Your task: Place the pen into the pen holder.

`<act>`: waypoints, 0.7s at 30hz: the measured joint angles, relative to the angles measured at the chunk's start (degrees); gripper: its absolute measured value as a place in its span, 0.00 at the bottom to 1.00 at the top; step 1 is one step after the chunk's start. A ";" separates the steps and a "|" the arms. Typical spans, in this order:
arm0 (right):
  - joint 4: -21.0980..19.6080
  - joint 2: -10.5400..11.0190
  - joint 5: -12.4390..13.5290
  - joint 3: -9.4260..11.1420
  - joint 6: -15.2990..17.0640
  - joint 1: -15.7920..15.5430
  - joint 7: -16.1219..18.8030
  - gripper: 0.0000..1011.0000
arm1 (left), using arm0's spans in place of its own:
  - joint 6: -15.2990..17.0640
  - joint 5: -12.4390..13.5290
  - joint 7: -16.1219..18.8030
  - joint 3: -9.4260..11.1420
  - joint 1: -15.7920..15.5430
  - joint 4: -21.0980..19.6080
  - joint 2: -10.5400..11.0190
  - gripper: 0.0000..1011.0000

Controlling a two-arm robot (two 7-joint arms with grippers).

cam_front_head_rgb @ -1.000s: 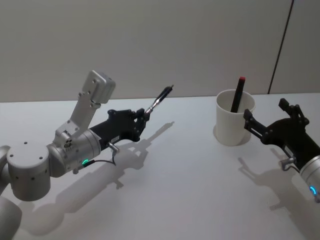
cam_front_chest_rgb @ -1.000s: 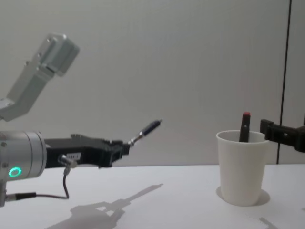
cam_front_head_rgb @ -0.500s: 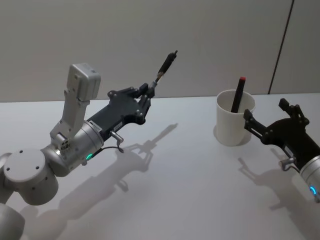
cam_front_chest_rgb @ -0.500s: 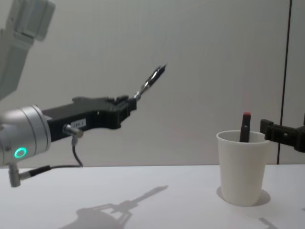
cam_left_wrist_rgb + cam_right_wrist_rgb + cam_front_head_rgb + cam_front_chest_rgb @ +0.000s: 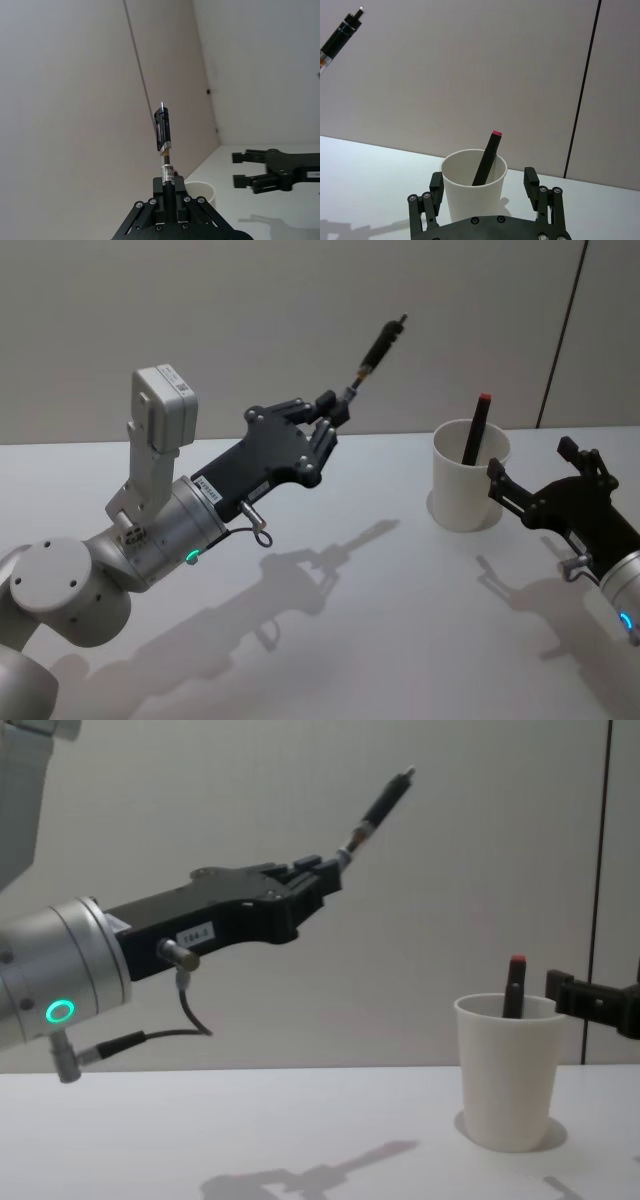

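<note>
**Left gripper** (image 5: pixel 335 412) – clenched on one end of the pen (image 5: pixel 378 345). The pen projects straight out past the fingertips, tilted upward, with its black barrel and clip at the far end. Gripper and pen are raised well above the table (image 5: pixel 380 640).

**Pen holder** (image 5: pixel 468 490) – stands upright on the table, lower than the left gripper and well apart from it on its right side. A second, red-tipped pen (image 5: pixel 475 435) leans inside against the rim.

**Right gripper** (image 5: pixel 533 462) – released, jaws spread wide. The pen holder stands just ahead of its fingertips. In the right wrist view the cup shows between the two fingers; contact cannot be confirmed.
</note>
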 joint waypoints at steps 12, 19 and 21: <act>0.00 0.00 0.00 0.01 0.00 0.00 0.00 0.99 | 0.55 -0.11 -8.17 1.14 -0.68 0.48 -0.76 0.12; 0.00 0.00 0.00 0.00 0.00 0.00 0.00 0.99 | 0.99 0.72 -10.54 1.80 -1.23 1.39 -1.45 0.12; 0.00 0.00 0.00 0.00 0.00 0.00 0.00 0.99 | 1.09 0.96 -11.02 1.95 -1.37 1.63 -1.62 0.12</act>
